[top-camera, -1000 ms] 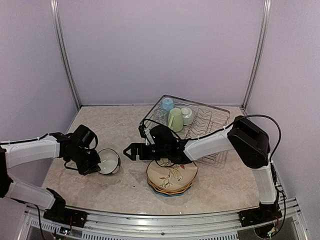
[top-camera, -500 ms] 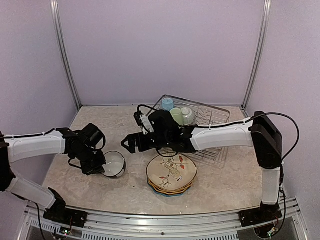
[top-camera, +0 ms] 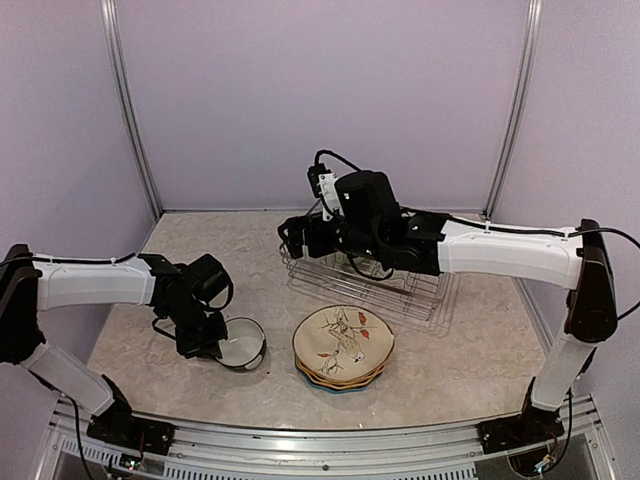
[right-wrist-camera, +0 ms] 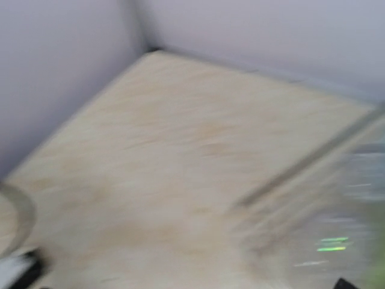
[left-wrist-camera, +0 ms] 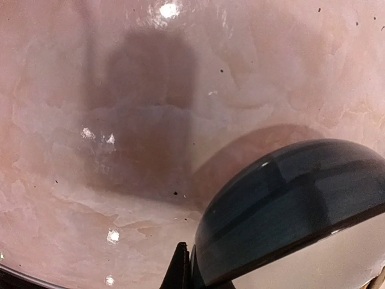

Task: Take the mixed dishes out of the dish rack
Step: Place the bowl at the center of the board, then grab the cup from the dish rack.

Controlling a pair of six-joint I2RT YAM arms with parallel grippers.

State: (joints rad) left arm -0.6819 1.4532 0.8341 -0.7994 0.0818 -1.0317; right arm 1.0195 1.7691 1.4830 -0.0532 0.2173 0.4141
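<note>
L claw [top-camera: 205, 336] clamped bowl [top-camera: 243, 343] rim, mouth tilted up, R claw [top-camera: 298, 238] wide over dish rack [top-camera: 420, 300], rack long axis ran L-R

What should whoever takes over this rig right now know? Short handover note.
Left gripper: shut on the rim of a small dark-outside bowl, low at the front left of the beige marbled table; whether the bowl is resting, cannot tell.
Right gripper: open, holding nothing, above the left end of the silver wire dish rack.
Done: stack of scalloped plates, cream bird-print one on top, sits on the table in front of the rack.
Left: set the bowl down. The right arm hides much of the rack, so check it for remaining dishes.
</note>
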